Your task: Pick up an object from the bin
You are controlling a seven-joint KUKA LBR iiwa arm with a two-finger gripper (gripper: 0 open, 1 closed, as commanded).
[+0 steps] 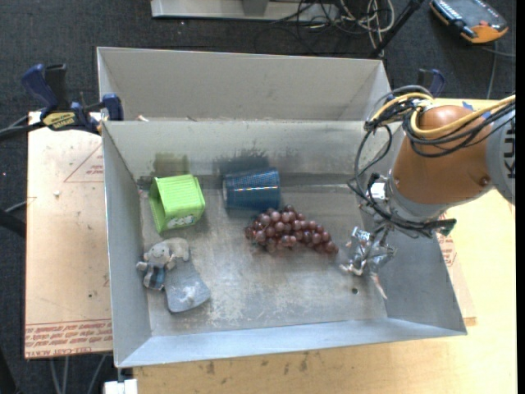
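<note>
Hand (365,257), grip state unclear, one dark-red grape bunch (289,230) beside it, farther off one blue cup (252,190), one green cube (178,201), one grey plush toy (164,259).

This is a robotics lab, set up as a test rig rather than a home or shop. An industrial arm (443,158) with an orange cover and bundled black leads reaches over a plain grey metal bin (246,89), with dark carpeted floor (49,23) around it. Loose cables (361,6) trail across that floor behind the bin, near the flat metal foot of a stand (238,2) and an orange-and-black handheld unit (469,16). In the bin lie unrelated sample things: a green box (178,201), a blue cup (252,189), a bunch of dark grapes (289,228), a small soft toy (164,257)
</note>
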